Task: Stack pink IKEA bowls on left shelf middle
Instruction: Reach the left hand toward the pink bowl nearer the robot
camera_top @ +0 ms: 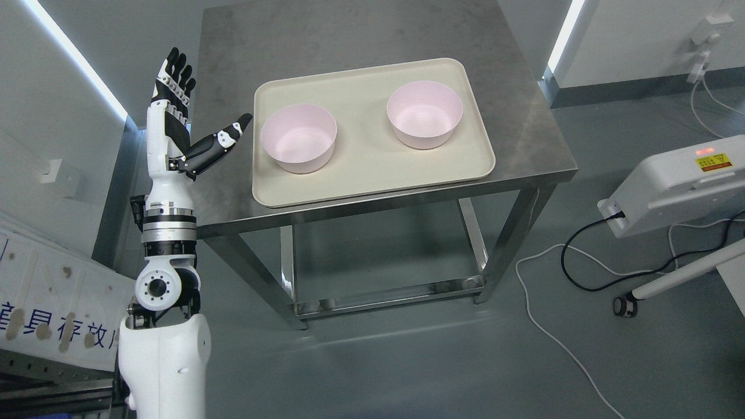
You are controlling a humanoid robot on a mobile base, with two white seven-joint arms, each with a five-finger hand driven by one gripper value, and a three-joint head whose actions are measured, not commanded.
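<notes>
Robot hand: left robot hand (177, 113) raised upright on its arm, fingers straight and close together, thumb sticking out toward the tray; nothing held. Right arm does not show.
Near bowl: pink bowl (299, 138) just right of the robot hand's thumb tip, apart from it, upright, open side up, empty.
Far bowl: second pink bowl (425, 114) further right of the robot hand, well apart from the first, also upright and empty.
Tray: beige tray (372, 174) carries both bowls; its left rim lies just beside the thumb, no contact visible.
Desk: steel desk (326, 41) under the tray; robot hand stands over its left edge.
Other items: white machine (675, 186) with a yellow label and a black cable (582, 256) on the floor, far right of the robot hand, clear of the work.
Shelf: no shelf identifiable in view, so the target level cannot be located from here.
Step in hand: judged as the approach before the first grasp; bowls not yet stacked, neither touched.
Next move: likely needs the robot hand to shift right and down onto the near bowl, thumb inside or outside the rim with fingers opposite, then close.
Risk: smooth, thin rim may slip; a sideways nudge could slide the bowl across the tray.
</notes>
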